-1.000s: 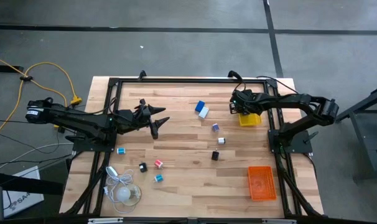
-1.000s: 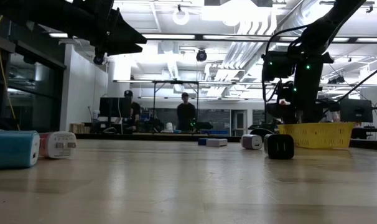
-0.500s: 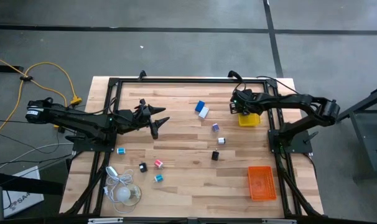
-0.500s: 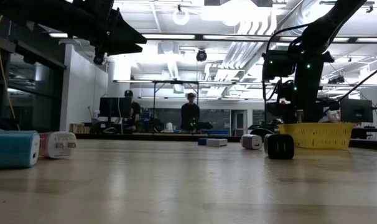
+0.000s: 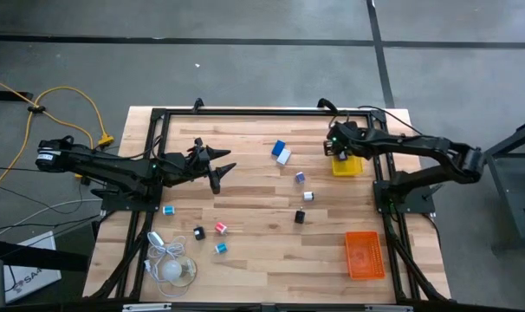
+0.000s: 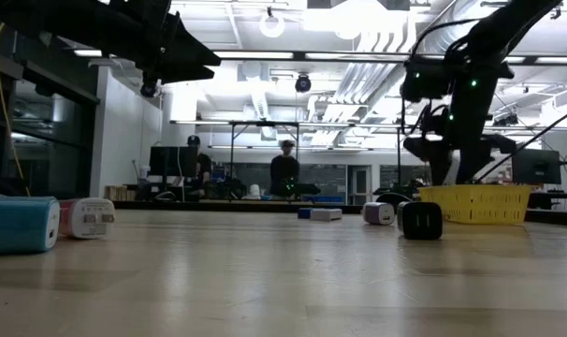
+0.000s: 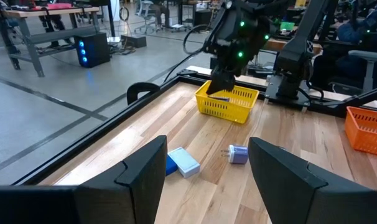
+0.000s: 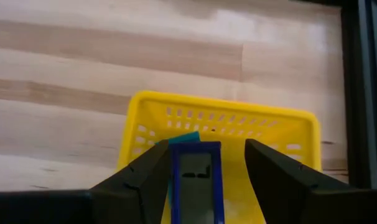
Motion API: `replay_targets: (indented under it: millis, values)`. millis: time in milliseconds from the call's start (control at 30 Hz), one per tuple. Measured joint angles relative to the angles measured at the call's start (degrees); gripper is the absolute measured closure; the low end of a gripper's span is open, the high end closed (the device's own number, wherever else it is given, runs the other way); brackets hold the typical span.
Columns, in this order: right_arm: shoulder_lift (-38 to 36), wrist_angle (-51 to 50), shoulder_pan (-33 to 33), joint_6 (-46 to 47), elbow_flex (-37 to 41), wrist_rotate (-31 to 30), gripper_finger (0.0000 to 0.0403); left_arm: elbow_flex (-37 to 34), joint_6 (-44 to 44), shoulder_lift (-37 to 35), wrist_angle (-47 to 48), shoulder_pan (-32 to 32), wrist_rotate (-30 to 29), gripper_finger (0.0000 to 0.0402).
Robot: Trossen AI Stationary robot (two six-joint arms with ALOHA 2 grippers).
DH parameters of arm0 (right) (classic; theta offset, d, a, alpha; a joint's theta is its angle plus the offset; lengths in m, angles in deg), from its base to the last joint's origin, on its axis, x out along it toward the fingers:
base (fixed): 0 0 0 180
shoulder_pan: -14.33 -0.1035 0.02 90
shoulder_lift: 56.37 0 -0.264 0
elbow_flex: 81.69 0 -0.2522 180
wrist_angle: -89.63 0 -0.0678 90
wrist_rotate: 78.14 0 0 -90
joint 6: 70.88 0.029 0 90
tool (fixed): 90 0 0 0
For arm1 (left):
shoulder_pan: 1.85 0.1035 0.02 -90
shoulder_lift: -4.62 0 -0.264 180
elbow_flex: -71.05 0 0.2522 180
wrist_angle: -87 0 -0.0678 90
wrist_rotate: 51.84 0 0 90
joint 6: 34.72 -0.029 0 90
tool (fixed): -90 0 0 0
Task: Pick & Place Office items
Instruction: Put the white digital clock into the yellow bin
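Compared with a second ago: right gripper (image 5: 336, 144) sitting slightly farther back over the yellow basket (image 5: 348, 166), its elbow swung outward; everything else unmoved.

Hanging above the basket's open top at the worktop's (image 5: 254, 217) far right corner, fingers (image 8: 277, 174) parted and empty above a blue-framed rectangular piece (image 8: 195, 177), a teal edge showing behind it; already released into the basket.

Waiting over the left half of the worktop: left gripper (image 5: 217, 170), fingers (image 7: 142, 177) spread apart, grasping nothing.

Lying loose on the pale wood planks: a blue and white pair (image 5: 281, 152) near the far middle; a purple plug (image 5: 300, 177), a white piece (image 5: 307, 196) and a black cube (image 5: 301, 217) strung down the centre; teal (image 5: 168, 210), black (image 5: 198, 232), pink-red (image 5: 220, 228) and another teal piece (image 5: 219, 248) toward the near left; wide bare wood between the two clusters.

Resting at the near right edge: an orange slotted basket (image 5: 365, 254); at the near left corner, a round white bulb with coiled cord (image 5: 172, 265); black metal frame (image 5: 262, 112) bordering the worktop's edges.
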Motion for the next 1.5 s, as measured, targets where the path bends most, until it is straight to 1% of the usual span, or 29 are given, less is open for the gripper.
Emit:
replay_targets:
  millis: [200, 533, 700, 800, 967, 1100, 1267, 1433, 1500]
  values:
    - [-4.5, -0.12, -0.83, -2.45, 0.0, 0.54, 0.0209, 0.0, -0.01, -0.01, 0.02, 0.0, 0.0, 0.0183]
    - [-7.35, -0.08, -3.55, -4.71, 0.0, 0.63, 0.0209, 0.0, -0.02, 0.0, 0.02, 0.0, 0.0, 0.0183]
    - [-7.67, 3.57, -5.57, -11.59, 0.0, 1.07, 0.0209, 0.0, -0.02, 0.0, 0.02, 0.01, 0.0, 0.0183]
    - [-7.67, 8.48, -6.65, -17.65, 0.0, 3.61, 0.0209, 0.0, -0.02, 0.0, 0.01, 0.01, 0.0, 0.0183]
    - [-7.67, 17.41, -7.79, -28.02, 0.0, 11.78, 0.0209, 0.0, -0.01, 0.0, 0.0, 0.0, 0.0, 0.0183]
    - [-7.59, 22.44, -9.08, -33.05, 0.0, 13.42, 0.0209, 0.0, -0.01, 0.0, 0.01, 0.01, 0.0, 0.0183]
    - [-5.9, 28.05, -10.93, -35.72, 0.0, 15.07, 0.0209, 0.0, -0.01, 0.0, 0.02, 0.02, 0.0, 0.0183]
    - [-2.45, 31.82, -12.52, -35.78, -0.01, 20.53, 0.0209, 0.0, 0.0, 0.0, 0.01, 0.01, 0.0, 0.0183]
    - [-0.8, 33.28, -13.03, -35.78, 0.0, 21.7, 0.0209, 0.0, -0.02, 0.0, 0.0, 0.0, 0.0, 0.0183]
